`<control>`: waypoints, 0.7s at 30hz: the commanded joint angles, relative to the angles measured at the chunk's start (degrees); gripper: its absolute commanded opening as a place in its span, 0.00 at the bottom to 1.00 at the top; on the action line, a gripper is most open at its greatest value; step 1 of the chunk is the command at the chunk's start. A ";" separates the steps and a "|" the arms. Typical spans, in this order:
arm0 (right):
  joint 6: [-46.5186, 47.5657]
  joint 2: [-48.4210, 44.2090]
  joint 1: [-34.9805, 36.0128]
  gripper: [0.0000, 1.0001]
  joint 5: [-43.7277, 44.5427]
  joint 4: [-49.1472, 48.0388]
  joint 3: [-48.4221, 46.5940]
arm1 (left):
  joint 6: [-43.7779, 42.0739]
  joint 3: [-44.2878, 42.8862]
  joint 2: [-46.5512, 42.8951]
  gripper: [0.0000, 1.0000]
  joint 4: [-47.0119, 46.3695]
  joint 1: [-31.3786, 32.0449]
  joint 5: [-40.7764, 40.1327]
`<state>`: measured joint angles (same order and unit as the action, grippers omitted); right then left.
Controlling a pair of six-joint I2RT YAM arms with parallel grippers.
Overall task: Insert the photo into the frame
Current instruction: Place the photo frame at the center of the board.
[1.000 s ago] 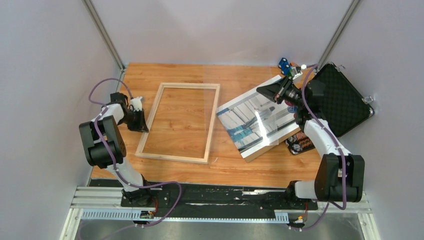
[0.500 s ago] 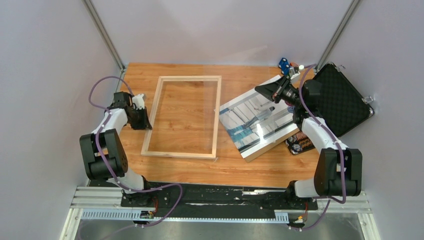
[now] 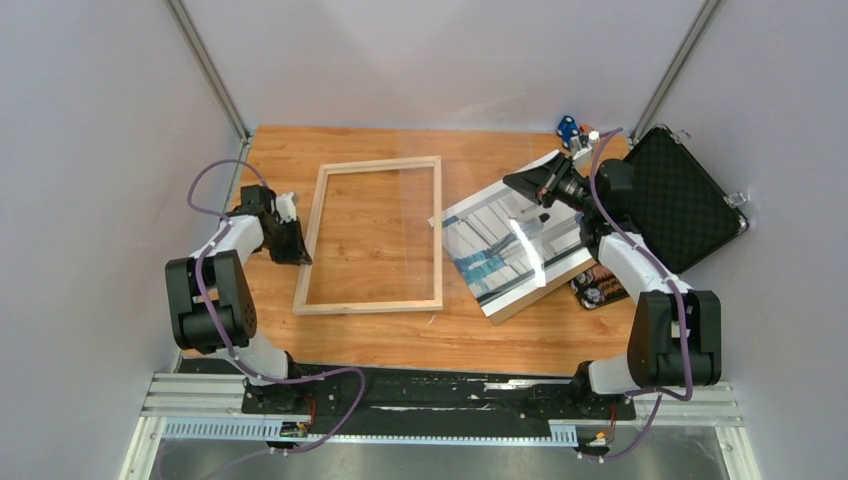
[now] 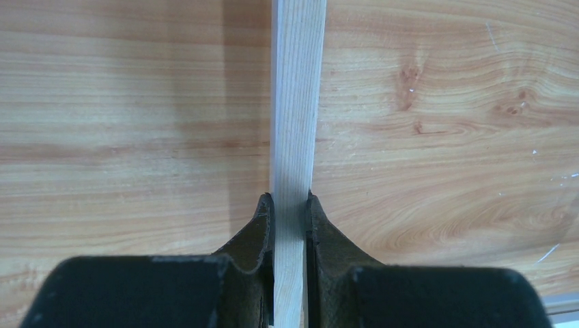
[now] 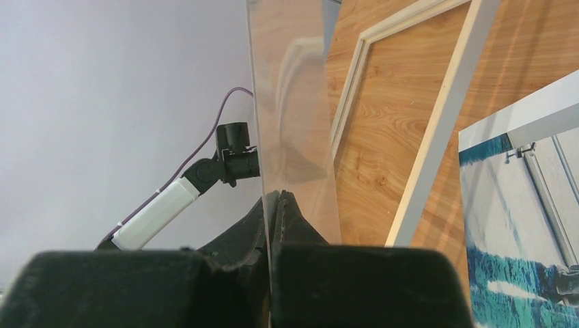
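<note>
The pale wood frame (image 3: 380, 162) lies flat on the table, left of centre. My left gripper (image 3: 292, 245) is shut on its left rail; in the left wrist view the fingers (image 4: 289, 201) pinch the rail (image 4: 297, 102). The photo (image 3: 500, 235) lies to the frame's right on a brown backing board (image 3: 522, 303). My right gripper (image 3: 515, 182) hovers over the photo's far edge, shut on a clear pane (image 5: 293, 102) seen edge-on between its jaws (image 5: 276, 198). The right wrist view also shows the frame (image 5: 437, 130) and photo (image 5: 526, 205).
An open black case (image 3: 685, 205) stands at the right edge. Small blue and white items (image 3: 575, 130) sit at the back right. A dark printed object (image 3: 600, 285) lies beside the photo's near right corner. Grey walls close in on the left, back and right.
The frame has turned counterclockwise and slid right, pulled by my left gripper, and now lies squarer to the table. My right gripper has shifted slightly left with the pane.
</note>
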<state>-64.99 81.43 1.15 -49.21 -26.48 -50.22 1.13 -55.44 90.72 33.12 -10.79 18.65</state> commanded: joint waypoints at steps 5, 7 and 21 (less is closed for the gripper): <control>0.70 0.88 0.59 0.00 0.70 -2.20 -2.26 | 6.44 0.77 1.17 0.00 -2.86 4.14 2.12; 0.89 1.17 0.71 0.00 0.78 -2.17 -2.25 | 7.40 1.64 0.98 0.00 -3.52 5.39 2.51; 1.59 3.17 1.00 0.00 1.05 -2.52 -2.08 | 10.20 4.74 -2.64 0.50 -6.58 8.60 6.86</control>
<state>-63.33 83.66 1.76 -48.62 -26.37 -50.22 9.30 -50.57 90.89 28.86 -2.39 21.41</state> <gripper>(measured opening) 0.003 0.418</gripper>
